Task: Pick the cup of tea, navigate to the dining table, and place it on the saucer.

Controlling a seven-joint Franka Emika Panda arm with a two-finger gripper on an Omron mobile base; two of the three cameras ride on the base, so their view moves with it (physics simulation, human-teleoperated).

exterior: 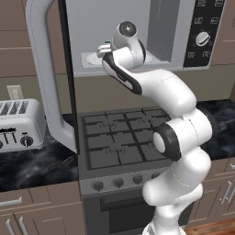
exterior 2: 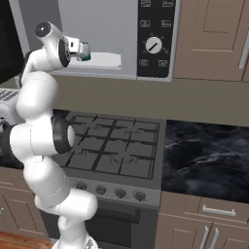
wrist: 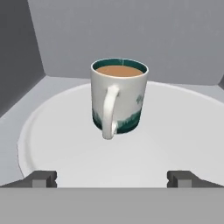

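Note:
The cup of tea (wrist: 118, 98) is white with a teal-green band and holds light brown liquid. It stands upright on the large white microwave plate (wrist: 175, 131), its handle turned toward my hand. My gripper (wrist: 112, 178) is open just short of the cup, with one dark fingertip (wrist: 43, 177) on each side and nothing between them. From the base, my gripper (exterior: 102, 48) (exterior 2: 80, 47) reaches into the open microwave above the stove. The dining table and the saucer are out of view.
The microwave door (exterior: 43, 69) hangs open to the left of the arm. The control panel (exterior 2: 153, 39) is on the right. Below lie the gas stove (exterior: 119, 137), a toaster (exterior: 18, 124) and the black marble counter (exterior 2: 209, 155).

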